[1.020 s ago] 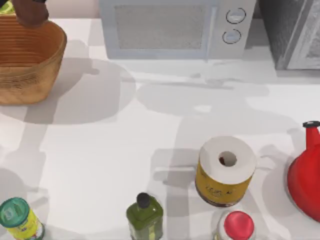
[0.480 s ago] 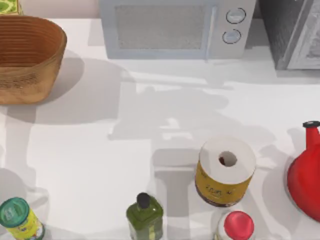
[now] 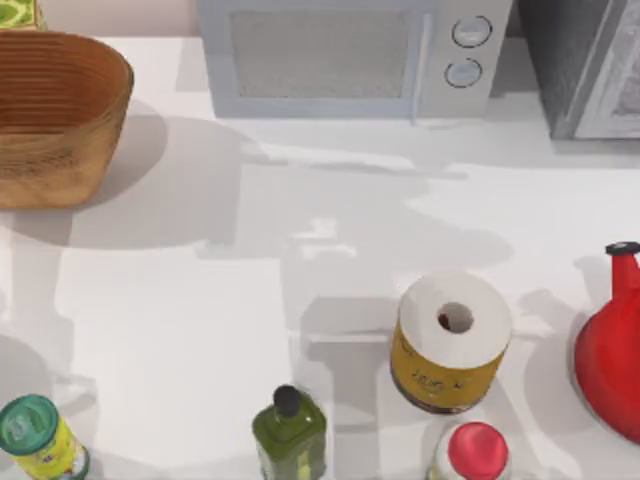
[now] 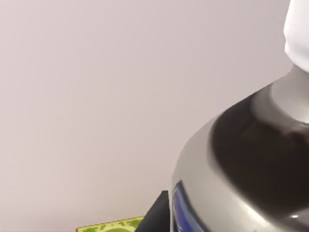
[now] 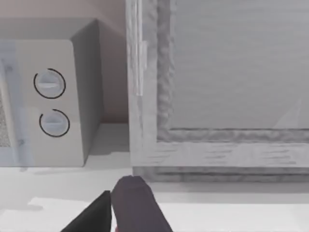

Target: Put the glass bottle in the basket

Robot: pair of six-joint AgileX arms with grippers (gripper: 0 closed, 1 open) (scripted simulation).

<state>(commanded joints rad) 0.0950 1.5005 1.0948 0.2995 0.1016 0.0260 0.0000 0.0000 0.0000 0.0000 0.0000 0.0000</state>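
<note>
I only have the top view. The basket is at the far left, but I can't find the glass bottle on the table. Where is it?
Observer: The left wrist view has the glass bottle close up, with its white cap and blue label. Bare wall is behind it, so it is off the table.
Operator: Is the left gripper holding it?
Observer: It seems so. One of its dark fingers lies against the bottle's side.
Operator: And the right arm?
Observer: In its wrist view the right gripper faces the microwave knobs and a grey cabinet, well away from the basket.
</note>
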